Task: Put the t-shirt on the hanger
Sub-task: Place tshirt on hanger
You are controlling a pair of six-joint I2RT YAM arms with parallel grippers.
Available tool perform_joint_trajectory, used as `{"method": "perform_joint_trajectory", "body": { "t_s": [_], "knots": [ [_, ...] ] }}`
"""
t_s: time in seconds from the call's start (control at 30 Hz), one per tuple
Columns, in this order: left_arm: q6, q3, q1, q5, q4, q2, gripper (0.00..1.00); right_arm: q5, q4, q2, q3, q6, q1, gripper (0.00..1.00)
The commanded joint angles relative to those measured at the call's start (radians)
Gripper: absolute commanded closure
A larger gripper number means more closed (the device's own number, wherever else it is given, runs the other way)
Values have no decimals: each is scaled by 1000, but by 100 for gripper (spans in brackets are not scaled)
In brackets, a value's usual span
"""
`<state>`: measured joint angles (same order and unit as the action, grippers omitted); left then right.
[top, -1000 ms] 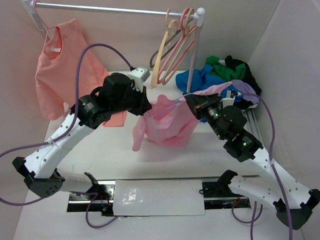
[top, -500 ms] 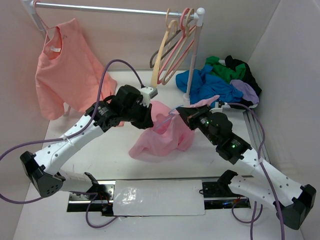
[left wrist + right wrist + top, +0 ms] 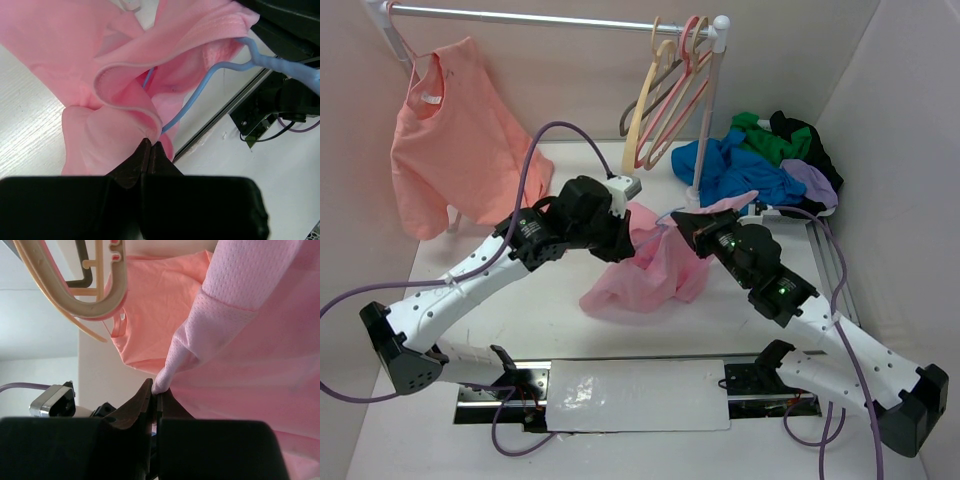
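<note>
The t-shirt [image 3: 650,270] is pinched by the shut left jaws and right jaws; the hanger [image 3: 282,65], threaded inside it, apparently points toward the right jaws.

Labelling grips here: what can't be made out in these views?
- Left wrist: hanger wire vanishes into t-shirt folds; lower bar hidden.
- Top view: hanger almost wholly behind the t-shirt.
- Right wrist: fabric covers the right gripper tips; whether wire is pinched too, unclear.
</note>
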<state>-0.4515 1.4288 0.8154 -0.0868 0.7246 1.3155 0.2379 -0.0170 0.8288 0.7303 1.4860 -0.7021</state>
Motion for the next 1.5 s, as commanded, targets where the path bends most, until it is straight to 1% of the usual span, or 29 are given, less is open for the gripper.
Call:
{"method": "perform_joint_trajectory", "body": {
  "t_s": [0.0,0.17,0.33,0.37,0.4,0.43,0.53,0.63,0.7,0.73,0.77,0.87,0.97,1.0,1.07,1.13,1.2,1.33,1.47],
  "knots": [
    [-13,51,13,18,-70,2,100,-35,109,-2,-14,52,1,100],
    [-24,26,13,9,-91,2,100,-55,109,-2,-25,72,1,100],
    [-44,-13,13,9,-171,-50,100,-55,88,-2,-34,72,1,100],
    [-44,-13,13,7,-171,-50,69,-55,97,-2,-43,95,1,100],
    [-44,-13,13,7,-171,-50,69,-55,97,-2,-43,95,1,100],
    [-44,-1,13,7,-162,-50,65,-55,97,-2,-43,95,1,100],
    [-44,8,13,7,-153,-36,59,-92,124,-11,-74,160,1,100],
    [-35,18,13,7,-143,-45,47,-133,159,-29,-117,232,10,100],
    [-13,27,13,18,-143,-61,39,-170,172,-30,-133,278,39,100],
    [-13,41,13,18,-131,-76,32,-181,187,-42,-149,292,39,100],
    [-1,41,13,27,-131,-76,28,-202,187,-42,-149,306,50,100],
    [19,84,13,50,-87,-96,26,-218,222,-51,-170,342,61,100],
    [28,84,13,137,-24,-162,25,-267,267,-51,-204,381,85,100],
    [28,70,13,157,-8,-182,23,-267,267,-42,-204,391,95,100],
    [28,39,13,188,44,-223,23,-276,292,-42,-224,401,104,100],
    [28,-27,13,211,100,-275,23,-296,304,-42,-224,413,130,100],
    [5,-98,13,211,127,-304,23,-305,304,-51,-224,413,148,100],
    [-6,-207,13,190,127,-378,25,-327,270,-51,-203,413,191,100],
    [-15,-255,13,150,136,-389,25,-336,256,-51,-180,392,213,100]
  ]
}}
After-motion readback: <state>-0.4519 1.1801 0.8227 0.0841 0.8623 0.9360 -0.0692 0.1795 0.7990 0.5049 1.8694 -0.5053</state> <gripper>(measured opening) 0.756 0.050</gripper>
